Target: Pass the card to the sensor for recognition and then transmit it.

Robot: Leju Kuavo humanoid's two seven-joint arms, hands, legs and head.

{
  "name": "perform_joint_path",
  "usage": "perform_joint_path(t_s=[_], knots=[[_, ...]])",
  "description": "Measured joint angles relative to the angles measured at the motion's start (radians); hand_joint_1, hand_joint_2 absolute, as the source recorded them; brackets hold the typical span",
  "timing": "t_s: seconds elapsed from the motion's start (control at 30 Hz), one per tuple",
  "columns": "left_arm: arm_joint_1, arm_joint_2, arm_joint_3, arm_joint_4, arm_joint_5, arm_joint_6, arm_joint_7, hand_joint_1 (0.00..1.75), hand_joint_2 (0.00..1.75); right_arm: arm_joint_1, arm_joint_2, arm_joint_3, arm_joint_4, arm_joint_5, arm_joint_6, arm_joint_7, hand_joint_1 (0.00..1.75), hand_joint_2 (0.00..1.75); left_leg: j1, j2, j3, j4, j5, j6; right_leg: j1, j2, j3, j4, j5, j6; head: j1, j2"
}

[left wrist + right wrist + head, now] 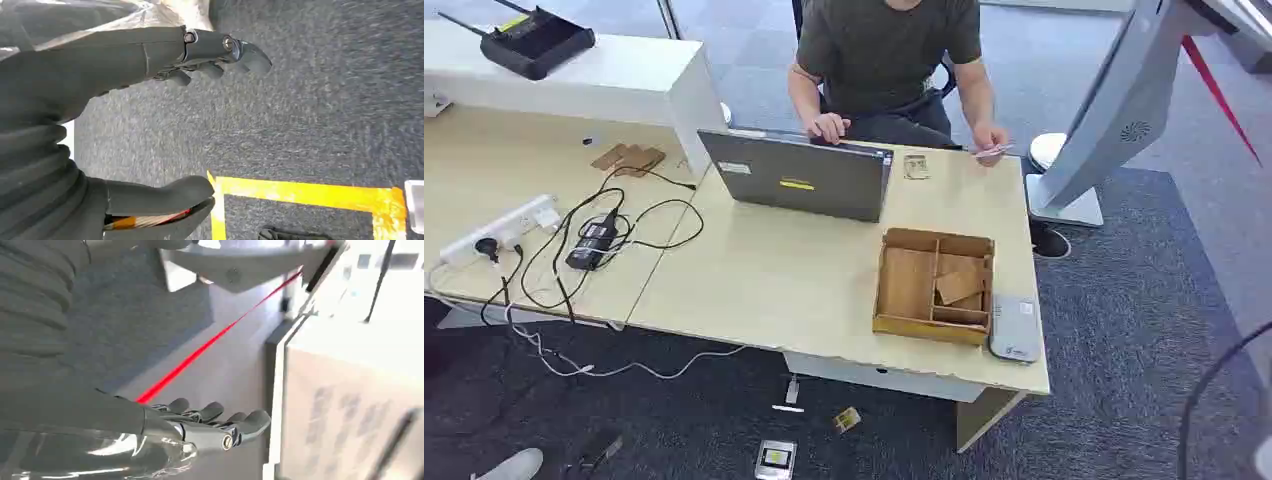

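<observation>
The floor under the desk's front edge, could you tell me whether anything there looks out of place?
Yes: a small yellow card-like piece, a white stick-shaped item and a small grey device lie scattered on the dark carpet, as if dropped.

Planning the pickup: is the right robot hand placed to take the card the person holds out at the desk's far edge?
Probably not yet. The right robot hand hangs open off the desk, while the card stays pinched in the person's hand beyond the wooden tray.
</observation>
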Motion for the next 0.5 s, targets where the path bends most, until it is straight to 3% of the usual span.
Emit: perform_joint_path(t_s=[0.1,0.27,0.4,0.5], knots=[[-0.015,-0.005,-0.016,-0.001,-0.026,-0.006,0.009,0.0,1.75,-0.073,0.053,0.153,-0.013,0.136,-0.024,0.026,0.0,1.75,0.0,-0.001,-0.003,0.0,0.003,0.0,0.0,-0.001,-0.003,0.001,0.001,0.0,0.0,0.0],[-0.024,-0.01,-0.035,-0.002,-0.037,-0.016,0.015,0.0,1.75,-0.139,0.116,0.347,-0.019,0.228,-0.026,0.043,0.0,1.75,0.001,-0.003,-0.005,0.0,0.004,-0.001,0.0,-0.002,-0.005,0.001,0.003,0.0,0.0,0.0],[-0.031,-0.014,-0.051,-0.002,-0.064,-0.019,0.032,0.0,1.75,-0.183,0.175,0.492,-0.002,0.367,0.042,0.124,0.0,1.75,0.001,-0.002,-0.006,0.0,0.004,-0.001,0.001,-0.001,-0.008,0.002,0.003,-0.001,0.0,0.0],[-0.042,-0.018,-0.058,-0.002,-0.059,-0.065,0.074,0.0,1.75,-0.198,0.226,0.598,0.024,0.474,0.089,0.187,0.0,1.75,0.001,-0.002,-0.006,0.0,0.005,-0.001,0.001,-0.002,-0.008,0.001,0.003,-0.001,0.0,0.0]])
